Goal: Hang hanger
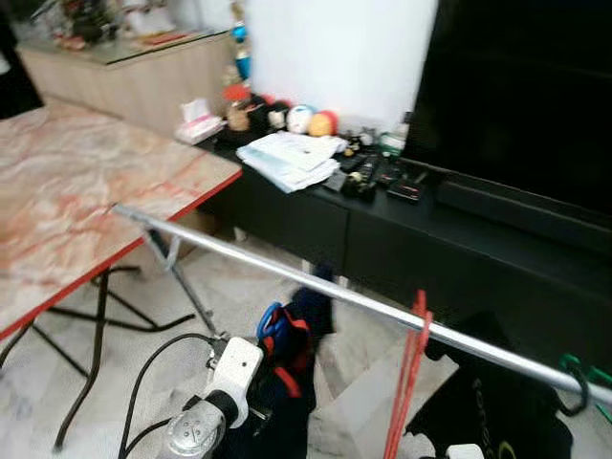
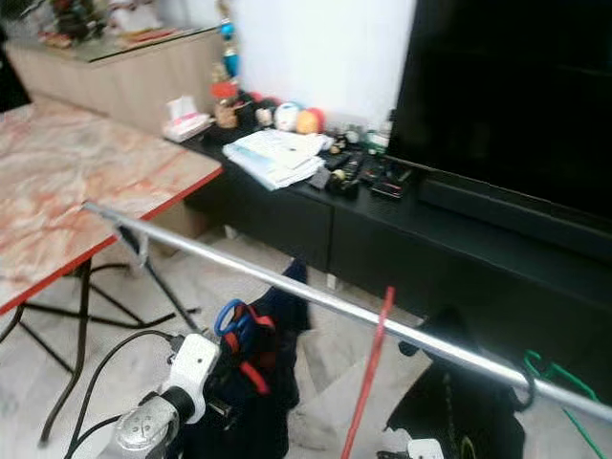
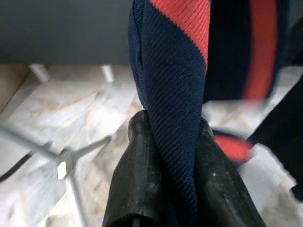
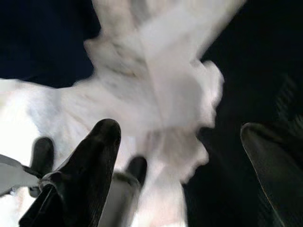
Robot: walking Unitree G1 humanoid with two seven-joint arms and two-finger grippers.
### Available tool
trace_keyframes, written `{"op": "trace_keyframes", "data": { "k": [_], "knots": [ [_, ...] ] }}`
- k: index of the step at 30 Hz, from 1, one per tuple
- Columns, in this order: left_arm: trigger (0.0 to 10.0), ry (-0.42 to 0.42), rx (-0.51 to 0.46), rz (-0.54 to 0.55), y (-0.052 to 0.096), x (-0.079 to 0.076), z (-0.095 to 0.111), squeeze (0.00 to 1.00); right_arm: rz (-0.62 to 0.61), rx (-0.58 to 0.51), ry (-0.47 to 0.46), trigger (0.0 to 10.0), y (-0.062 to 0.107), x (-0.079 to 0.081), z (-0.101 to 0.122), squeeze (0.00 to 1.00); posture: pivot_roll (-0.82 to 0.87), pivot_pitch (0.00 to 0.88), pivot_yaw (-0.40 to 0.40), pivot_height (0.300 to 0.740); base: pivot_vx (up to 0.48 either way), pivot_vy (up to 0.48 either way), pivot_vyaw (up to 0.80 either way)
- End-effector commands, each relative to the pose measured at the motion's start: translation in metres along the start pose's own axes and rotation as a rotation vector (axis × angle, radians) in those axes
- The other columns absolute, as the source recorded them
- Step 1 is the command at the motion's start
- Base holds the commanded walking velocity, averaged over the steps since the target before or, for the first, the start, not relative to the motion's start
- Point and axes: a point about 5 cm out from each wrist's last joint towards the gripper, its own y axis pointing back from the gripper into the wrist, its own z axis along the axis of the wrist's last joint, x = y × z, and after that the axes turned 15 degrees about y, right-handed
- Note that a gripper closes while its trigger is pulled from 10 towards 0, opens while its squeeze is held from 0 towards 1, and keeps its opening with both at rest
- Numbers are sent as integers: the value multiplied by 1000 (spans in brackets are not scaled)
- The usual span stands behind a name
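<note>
From the head views, the left gripper [image 1: 273,397] held a navy-and-red shirt [image 1: 292,368] on a blue hanger [image 1: 271,322] just below the rail [image 1: 316,285]. In its wrist view, fingers [image 3: 142,175] were clamped on cloth only, so the hanger could slip out. The right gripper [image 4: 177,142] stood spread, empty.

Silver arm, white wrist block, black fingers

The left arm [image 1: 196,430] ends in a ribbed silver cylinder under a white rounded wrist housing [image 1: 236,368], with black cables [image 1: 143,378] looping off it. The fingers [image 3: 142,184] are matte black, rounded and lightly scuffed; the right gripper [image 4: 182,156] has glossy black tapering fingers.
</note>
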Motion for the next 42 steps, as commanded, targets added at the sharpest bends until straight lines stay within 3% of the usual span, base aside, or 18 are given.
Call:
{"op": "trace_keyframes", "data": {
  "k": [1, 9, 17, 28, 35, 42],
  "knots": [
    [10000, -16, -17, -23, 1, 0, 6, 0, 11, 7, -2, 10000, 0, 3, -3, 0, -7, 0, 22, 740, 0, 0, 0],
    [10000, -103, 63, -153, -4, -5, 7, 0, 13, 5, 8, 10000, 0, 3, -1, 0, -1, 0, 18, 740, 0, 0, 0],
    [10000, -193, 59, -101, -38, 10, 32, 0, 10, 3, 7, 10000, -1, 3, 1, 0, -10, 0, 21, 740, 0, 0, 0],
    [10000, -173, -3, -50, -66, 12, 72, 0, 3, 9, 0, 10000, 0, 2, -2, 0, -40, 0, 27, 740, 0, 0, 0],
    [10000, -136, 14, 10, -80, 14, 82, 0, 2, 14, 1, 10000, 1, 2, -5, 0, -54, 3, 27, 740, 0, 0, 0],
    [10000, -145, 62, -13, -87, 9, 84, 0, 0, 20, -5, 10000, 1, 2, -9, 0, -69, 31, 38, 740, 0, 0, 0]
  ]
}}
